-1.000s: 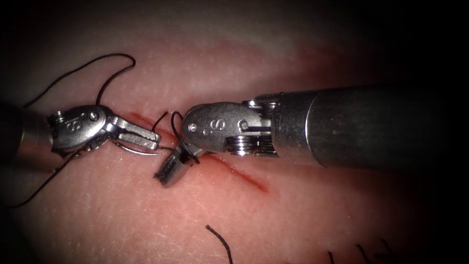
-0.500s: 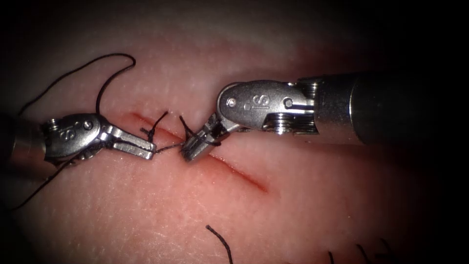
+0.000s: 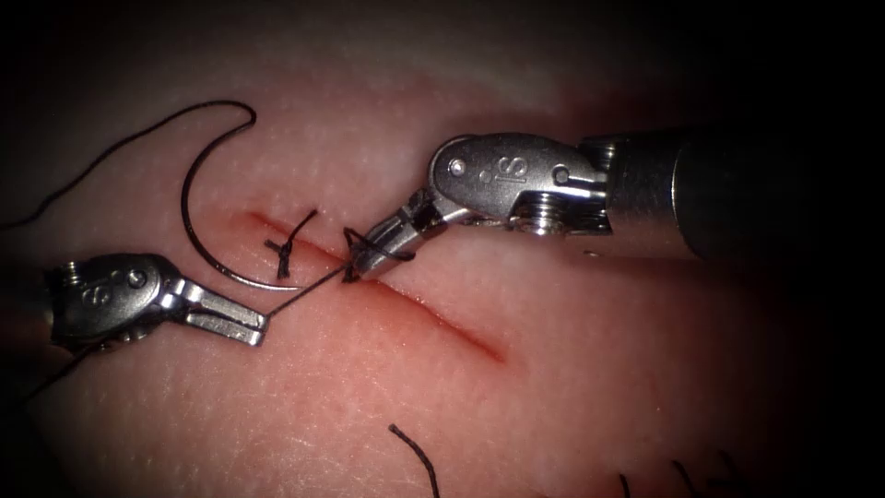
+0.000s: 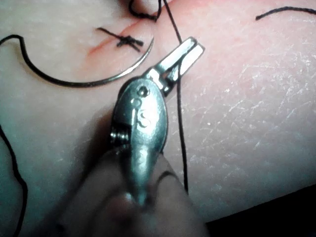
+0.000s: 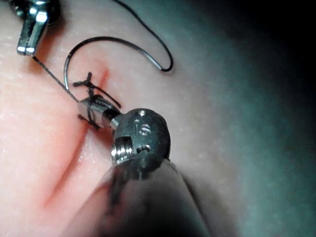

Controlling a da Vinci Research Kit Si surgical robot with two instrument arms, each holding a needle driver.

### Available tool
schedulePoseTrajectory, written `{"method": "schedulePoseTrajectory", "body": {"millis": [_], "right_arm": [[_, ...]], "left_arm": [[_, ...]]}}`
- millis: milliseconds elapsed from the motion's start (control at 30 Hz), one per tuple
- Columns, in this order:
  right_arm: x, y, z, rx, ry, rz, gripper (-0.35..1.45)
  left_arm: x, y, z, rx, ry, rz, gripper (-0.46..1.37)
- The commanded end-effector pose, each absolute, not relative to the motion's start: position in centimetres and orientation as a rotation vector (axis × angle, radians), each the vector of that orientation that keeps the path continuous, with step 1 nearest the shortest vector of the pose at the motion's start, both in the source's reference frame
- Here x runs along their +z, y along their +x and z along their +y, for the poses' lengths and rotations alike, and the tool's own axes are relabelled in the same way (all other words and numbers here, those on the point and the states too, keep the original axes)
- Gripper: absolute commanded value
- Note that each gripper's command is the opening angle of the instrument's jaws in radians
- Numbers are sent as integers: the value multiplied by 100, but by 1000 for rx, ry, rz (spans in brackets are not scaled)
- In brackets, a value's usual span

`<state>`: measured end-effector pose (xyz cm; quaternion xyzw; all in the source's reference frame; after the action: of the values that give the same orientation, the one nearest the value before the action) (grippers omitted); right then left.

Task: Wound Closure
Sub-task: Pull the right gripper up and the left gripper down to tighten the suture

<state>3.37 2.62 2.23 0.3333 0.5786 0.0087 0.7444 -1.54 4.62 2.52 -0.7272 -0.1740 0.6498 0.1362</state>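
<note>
At far left we see the left tool [image 3: 259, 329] pinching the thread [image 3: 304, 293], drawn taut toward the cut [image 3: 433, 318]. The needle [image 3: 198, 235] lies free on the tissue [image 3: 553, 387] left of the cut, beside a tied stitch [image 3: 286, 247]. The right tool [image 3: 364, 266] is pressed together on thread, loops wound around it.

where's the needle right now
In the endoscope view the needle lies loose on the tissue left of the cut, curving beside the tied stitch, above the left claw.
</note>
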Motion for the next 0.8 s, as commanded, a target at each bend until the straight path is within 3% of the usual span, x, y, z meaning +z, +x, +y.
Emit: {"method": "schedulePoseTrajectory", "body": {"millis": [33, 800], "right_arm": [[226, 336, 265, 37, 720, 1258, -35], [244, 325, 279, 95, 684, 1219, -35]], "left_arm": [[250, -153, 458, 1884, -2106, -502, -35], [216, -142, 365, 1886, -2087, -525, -35]]}}
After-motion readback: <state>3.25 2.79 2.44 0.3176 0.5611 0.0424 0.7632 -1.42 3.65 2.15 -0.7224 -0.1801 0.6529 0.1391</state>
